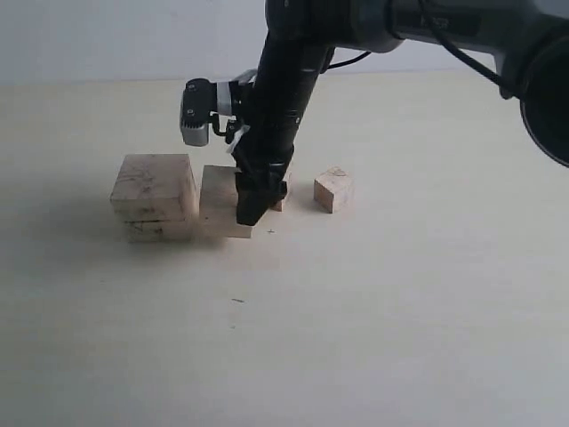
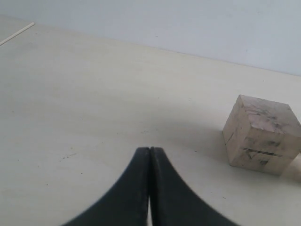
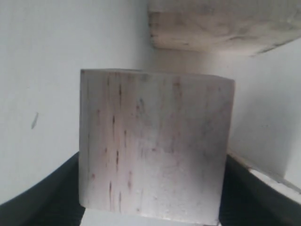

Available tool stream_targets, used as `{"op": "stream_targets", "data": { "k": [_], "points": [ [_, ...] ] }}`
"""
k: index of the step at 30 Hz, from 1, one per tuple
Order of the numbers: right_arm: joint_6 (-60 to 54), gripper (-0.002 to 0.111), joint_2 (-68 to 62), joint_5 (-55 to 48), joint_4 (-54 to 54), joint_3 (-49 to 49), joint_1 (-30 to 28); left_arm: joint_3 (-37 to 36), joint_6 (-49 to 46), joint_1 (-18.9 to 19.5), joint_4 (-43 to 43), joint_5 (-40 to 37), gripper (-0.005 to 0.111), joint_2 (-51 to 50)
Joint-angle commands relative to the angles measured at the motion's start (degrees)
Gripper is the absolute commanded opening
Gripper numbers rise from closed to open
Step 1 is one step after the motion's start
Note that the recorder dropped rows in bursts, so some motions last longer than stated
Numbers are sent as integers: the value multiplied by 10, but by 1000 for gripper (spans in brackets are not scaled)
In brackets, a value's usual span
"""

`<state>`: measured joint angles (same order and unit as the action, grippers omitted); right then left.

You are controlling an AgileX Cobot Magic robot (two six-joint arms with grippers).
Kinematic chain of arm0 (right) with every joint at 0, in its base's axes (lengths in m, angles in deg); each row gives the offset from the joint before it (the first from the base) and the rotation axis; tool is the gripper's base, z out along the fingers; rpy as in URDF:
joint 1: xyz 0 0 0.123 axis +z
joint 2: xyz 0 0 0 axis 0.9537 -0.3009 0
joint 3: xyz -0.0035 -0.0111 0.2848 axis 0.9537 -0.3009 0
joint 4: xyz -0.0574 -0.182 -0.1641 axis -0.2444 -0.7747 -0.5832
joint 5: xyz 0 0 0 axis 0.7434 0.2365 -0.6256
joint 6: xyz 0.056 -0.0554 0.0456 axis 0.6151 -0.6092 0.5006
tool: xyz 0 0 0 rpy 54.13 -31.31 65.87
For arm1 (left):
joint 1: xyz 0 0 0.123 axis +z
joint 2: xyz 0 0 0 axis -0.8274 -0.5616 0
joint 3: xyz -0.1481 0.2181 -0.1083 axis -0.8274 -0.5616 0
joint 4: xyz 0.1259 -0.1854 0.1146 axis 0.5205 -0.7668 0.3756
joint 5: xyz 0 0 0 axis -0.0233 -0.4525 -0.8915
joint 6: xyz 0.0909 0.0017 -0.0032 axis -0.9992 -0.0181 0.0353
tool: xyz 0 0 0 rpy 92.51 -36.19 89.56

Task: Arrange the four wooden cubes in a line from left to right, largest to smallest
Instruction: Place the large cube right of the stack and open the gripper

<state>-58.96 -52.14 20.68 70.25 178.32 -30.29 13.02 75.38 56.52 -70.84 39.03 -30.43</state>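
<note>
Right wrist view: right pincer (image 3: 151,157) clamps the second-largest cube (image 3: 155,141) just beside the largest cube (image 3: 221,28), left pincer (image 2: 149,151) pressed together; placing is not done yet, next set it down against the largest cube and release.

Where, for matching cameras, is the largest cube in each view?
Exterior view: the largest cube, leftmost in the row.
Left wrist view: the cube at the picture's right, beyond the shut left claw.
Right wrist view: the cube at the picture's top, behind the second-largest cube.
Shared landmark: its dark speckled grain.
</note>
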Motion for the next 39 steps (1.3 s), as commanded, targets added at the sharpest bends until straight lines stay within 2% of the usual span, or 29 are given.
{"op": "stream_targets", "data": {
  "k": [1, 39],
  "points": [
    [-11, 0, -8, 31, -23, 0, -2, 0, 1, -3, -1, 3, 0, 3],
    [19, 0, -20, 101, -34, 2, 25, 0, 1, -3, -1, 3, 0, 3]
  ]
}}
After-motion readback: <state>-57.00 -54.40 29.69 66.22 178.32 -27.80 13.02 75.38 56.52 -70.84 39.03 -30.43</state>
